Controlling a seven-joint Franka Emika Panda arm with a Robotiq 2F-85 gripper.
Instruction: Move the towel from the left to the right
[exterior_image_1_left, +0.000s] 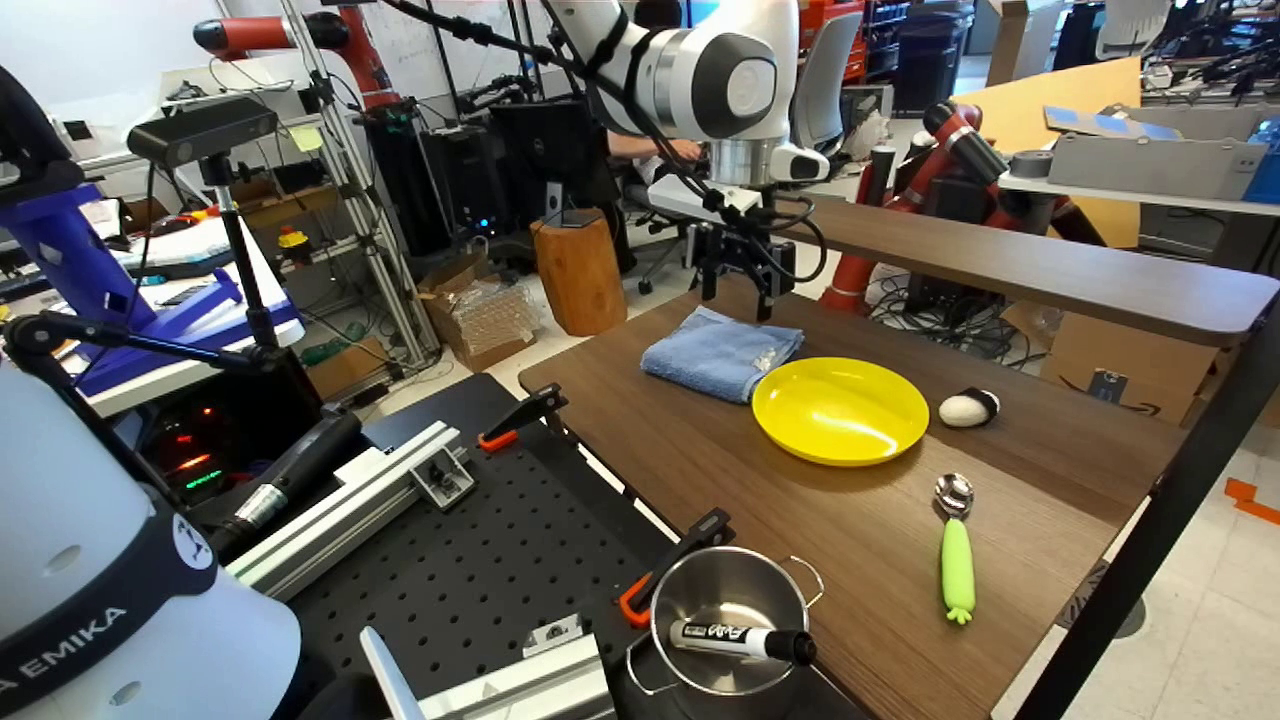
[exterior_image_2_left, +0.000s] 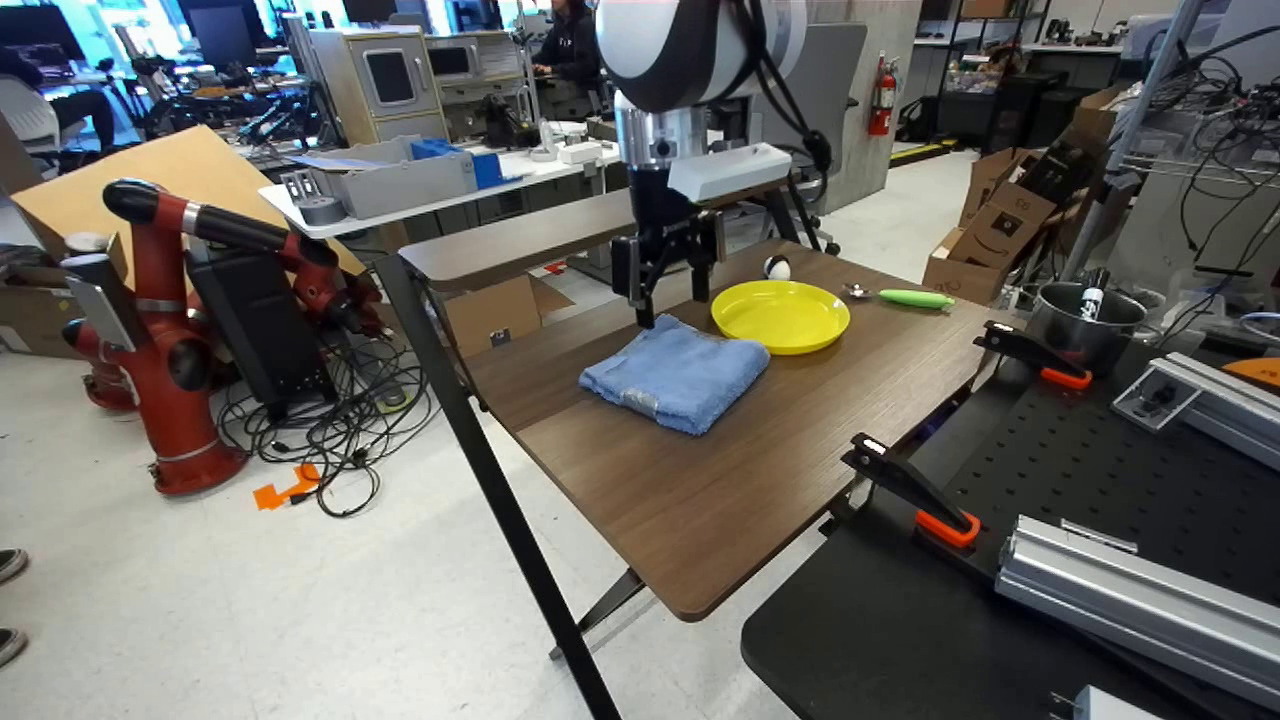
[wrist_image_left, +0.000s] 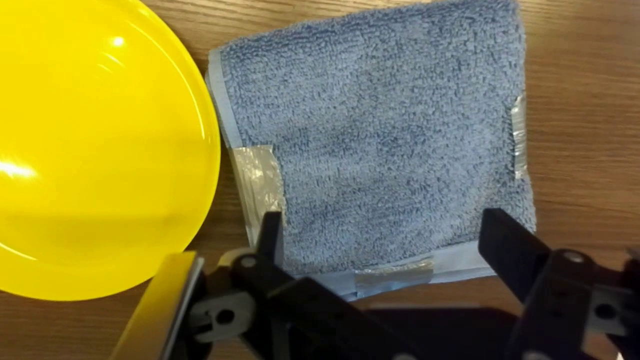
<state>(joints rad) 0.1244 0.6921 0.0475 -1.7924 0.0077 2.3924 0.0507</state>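
The blue folded towel lies flat on the brown table, beside the yellow bowl, in both exterior views. In the wrist view the towel fills the middle, with strips of shiny tape on its edges. My gripper is open and empty, hanging above the towel's far side in an exterior view. It also shows above the towel in an exterior view. In the wrist view its two fingers are wide apart over the towel's lower part. No contact with the towel is visible.
The yellow bowl sits close against the towel and also shows in the wrist view. A black-and-white egg-like object and a green-handled spoon lie beyond it. A metal pot holds a marker. A raised shelf borders the table.
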